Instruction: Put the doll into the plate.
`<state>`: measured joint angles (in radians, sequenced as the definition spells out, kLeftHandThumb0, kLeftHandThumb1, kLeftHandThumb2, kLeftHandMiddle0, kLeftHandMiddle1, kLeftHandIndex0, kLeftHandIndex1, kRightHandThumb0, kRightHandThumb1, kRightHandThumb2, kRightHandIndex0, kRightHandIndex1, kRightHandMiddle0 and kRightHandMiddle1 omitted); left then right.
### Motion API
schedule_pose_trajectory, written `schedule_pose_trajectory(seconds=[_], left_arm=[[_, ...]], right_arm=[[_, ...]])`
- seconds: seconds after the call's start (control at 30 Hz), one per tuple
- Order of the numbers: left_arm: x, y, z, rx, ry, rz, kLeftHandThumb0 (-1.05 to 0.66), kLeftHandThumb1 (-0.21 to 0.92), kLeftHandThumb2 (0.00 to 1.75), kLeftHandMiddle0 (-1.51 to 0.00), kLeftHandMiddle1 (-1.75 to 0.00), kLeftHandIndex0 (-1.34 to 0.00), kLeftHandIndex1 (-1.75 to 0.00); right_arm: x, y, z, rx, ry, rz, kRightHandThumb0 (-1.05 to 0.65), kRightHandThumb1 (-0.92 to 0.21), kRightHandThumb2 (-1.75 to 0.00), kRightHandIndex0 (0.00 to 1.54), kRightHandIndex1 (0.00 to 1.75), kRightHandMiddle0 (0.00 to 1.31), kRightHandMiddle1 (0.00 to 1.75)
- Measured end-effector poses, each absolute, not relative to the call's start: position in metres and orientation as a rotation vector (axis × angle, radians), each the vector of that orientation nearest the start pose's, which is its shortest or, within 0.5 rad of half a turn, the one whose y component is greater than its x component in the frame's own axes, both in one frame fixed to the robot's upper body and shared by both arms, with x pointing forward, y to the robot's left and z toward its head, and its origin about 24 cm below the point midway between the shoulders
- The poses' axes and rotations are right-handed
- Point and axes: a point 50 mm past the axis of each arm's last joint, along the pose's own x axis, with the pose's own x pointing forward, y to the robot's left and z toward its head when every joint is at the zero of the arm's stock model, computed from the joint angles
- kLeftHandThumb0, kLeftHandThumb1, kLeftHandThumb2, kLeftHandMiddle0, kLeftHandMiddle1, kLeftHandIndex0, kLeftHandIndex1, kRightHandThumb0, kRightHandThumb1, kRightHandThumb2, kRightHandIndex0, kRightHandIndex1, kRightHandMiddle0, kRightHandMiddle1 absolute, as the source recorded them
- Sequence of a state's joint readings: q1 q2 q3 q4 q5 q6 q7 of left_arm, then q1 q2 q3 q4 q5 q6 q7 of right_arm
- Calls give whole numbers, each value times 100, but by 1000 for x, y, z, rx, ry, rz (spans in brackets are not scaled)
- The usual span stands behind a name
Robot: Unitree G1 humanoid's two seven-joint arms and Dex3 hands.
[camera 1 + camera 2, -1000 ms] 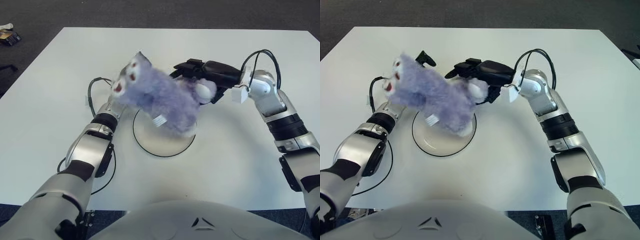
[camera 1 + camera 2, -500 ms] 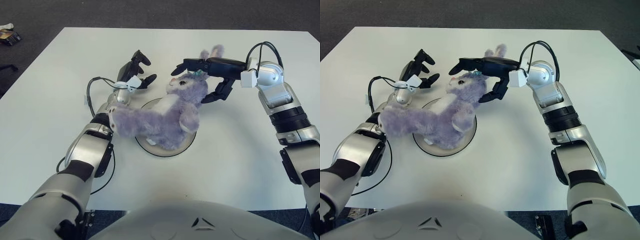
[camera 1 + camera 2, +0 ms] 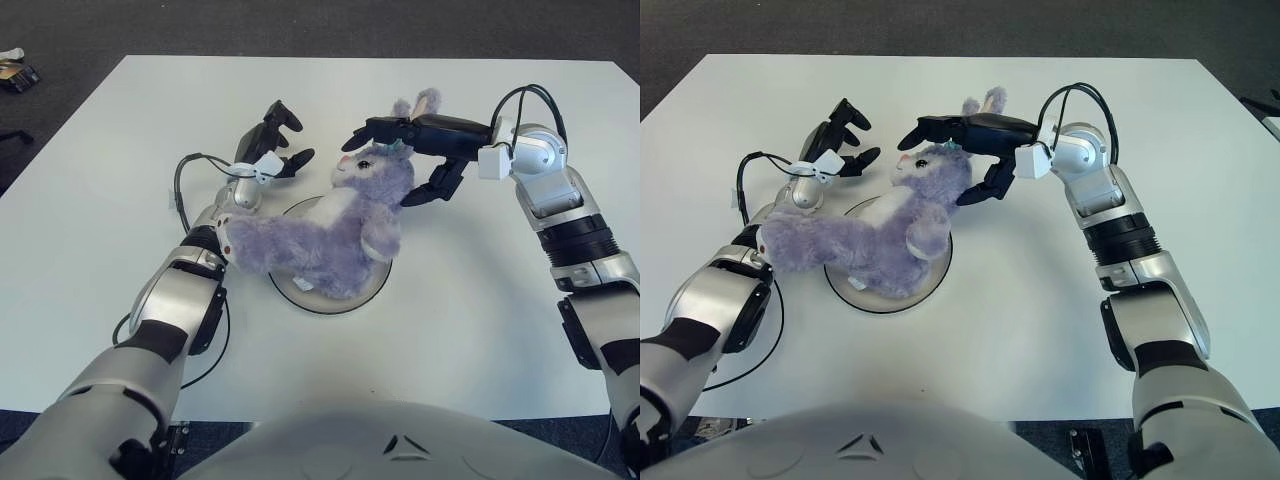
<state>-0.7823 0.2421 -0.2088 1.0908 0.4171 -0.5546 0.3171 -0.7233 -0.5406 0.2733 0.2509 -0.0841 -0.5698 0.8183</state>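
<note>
A: What is changed from one second ago?

B: The doll (image 3: pixel 325 230) was held up in the air then. Now it is laid down on the plate (image 3: pixel 375 286), with its legs hanging over the rim toward 9 o'clock. So the task looks almost done.

A: How are the hands seen?

B: The left hand (image 3: pixel 272 140) is seen at 10 o'clock of the plate, fingers part open, nothing held. The right hand (image 3: pixel 970 150) is seen over the doll's head at 12 o'clock, fingers wide.

A: What is shown by only one eye?

B: In the right eye view, more bare tabletop (image 3: pixel 1040 330) is shown at 3 o'clock.
</note>
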Motion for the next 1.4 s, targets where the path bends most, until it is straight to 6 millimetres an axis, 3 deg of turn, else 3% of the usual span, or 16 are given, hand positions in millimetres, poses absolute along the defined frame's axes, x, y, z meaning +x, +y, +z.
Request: schedule_pose_trajectory(seconds=[0.67, 1.0, 1.4], left_arm=[[371, 139, 84, 710, -324, -97, -1, 76, 69, -41, -149, -18, -175], [371, 139, 84, 709, -324, -97, -1, 77, 67, -41, -149, -17, -175], [372, 142, 93, 679, -355, -71, -1, 74, 73, -42, -152, -18, -175]], right_arm=[[308, -115, 199, -1061, -705, 1077, -59, -43, -86, 17, 16, 0, 62], [308, -117, 201, -1069, -710, 1060, -65, -48, -81, 17, 14, 0, 73], [310, -135, 206, -1073, -719, 896, -74, -51, -74, 19, 15, 0, 80]])
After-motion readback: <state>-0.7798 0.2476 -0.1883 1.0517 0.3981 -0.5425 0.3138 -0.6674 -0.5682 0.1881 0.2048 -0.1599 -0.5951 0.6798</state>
